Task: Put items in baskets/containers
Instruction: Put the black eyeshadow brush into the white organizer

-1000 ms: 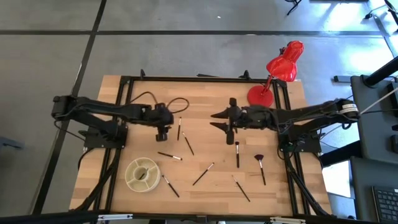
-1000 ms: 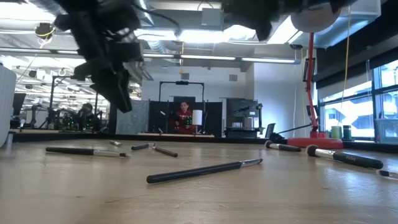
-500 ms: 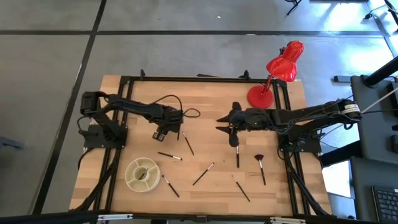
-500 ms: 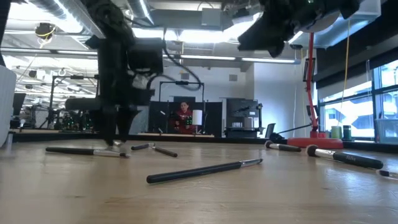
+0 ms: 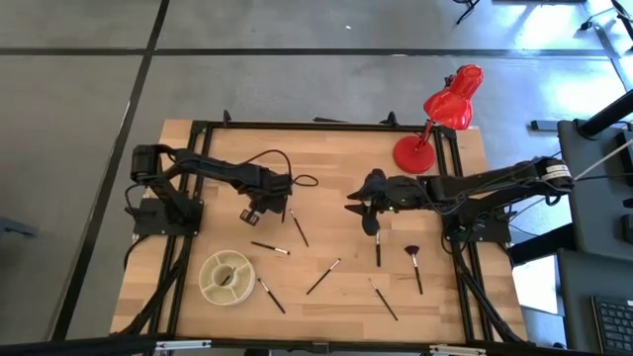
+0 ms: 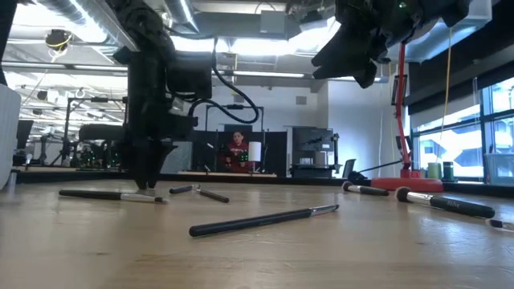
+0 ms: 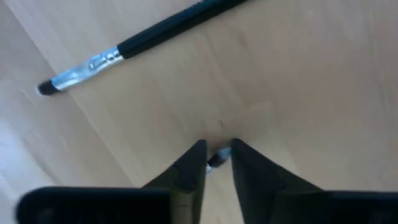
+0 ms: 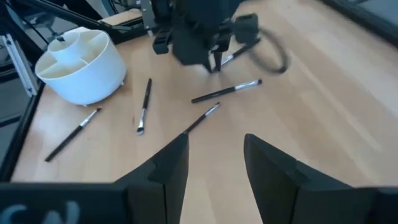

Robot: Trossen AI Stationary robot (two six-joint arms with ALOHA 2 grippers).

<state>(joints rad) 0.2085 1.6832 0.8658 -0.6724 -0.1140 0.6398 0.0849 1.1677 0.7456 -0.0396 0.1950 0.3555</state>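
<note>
The left gripper (image 5: 284, 203) is pressing down at the table (image 5: 326, 158), its fingers (image 7: 189, 171) nearly closed around the silver end of a brush (image 7: 216, 159), which is lying on the wood at the table's middle-left; whether the fingers are actually clamping it is not clear. Another brush (image 7: 140, 43) is lying just beyond it, dark handle and silver ferrule. The right gripper (image 5: 368, 222) is hanging above the table's middle with its fingers (image 8: 168, 168) spread apart and holding nothing. The cream container (image 5: 226, 277) is sitting at the near-left of the table, its dividers showing in the right wrist view. Brushes are lying scattered on the wood: one (image 5: 269, 248) just above the container, one (image 5: 270, 295) right beside it, a long one (image 5: 323, 276) at the middle, one (image 5: 378, 245) under the right gripper, a fan-tipped one (image 5: 414, 265) to its right, and one (image 5: 384, 300) near the front edge. A red lamp (image 5: 435, 119) is standing at the far-right corner. A person (image 6: 235, 151) is sitting far behind the table.
</note>
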